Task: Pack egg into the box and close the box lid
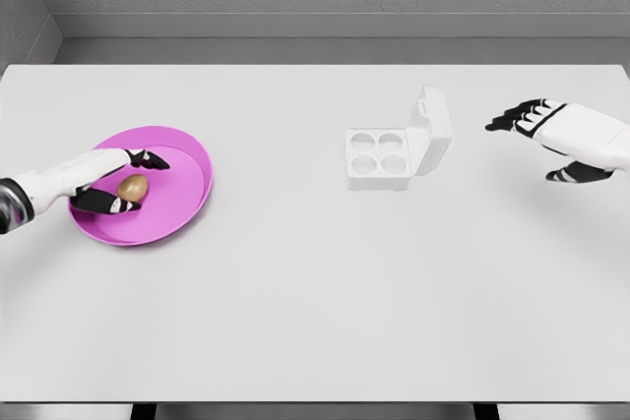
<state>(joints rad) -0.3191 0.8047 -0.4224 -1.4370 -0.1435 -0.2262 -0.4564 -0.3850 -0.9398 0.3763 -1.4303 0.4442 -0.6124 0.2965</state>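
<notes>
Egg (133, 187) on plate (187, 159) — left of box (379, 157).

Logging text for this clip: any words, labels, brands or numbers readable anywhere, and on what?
None. No writing or numbers show on the egg, the pink plate, the white egg box with its raised lid, the table, or the left hand and right hand.

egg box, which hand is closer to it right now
Right. The right hand hangs just right of the egg box, beyond its raised lid; the left hand is far left, around the egg.
</notes>
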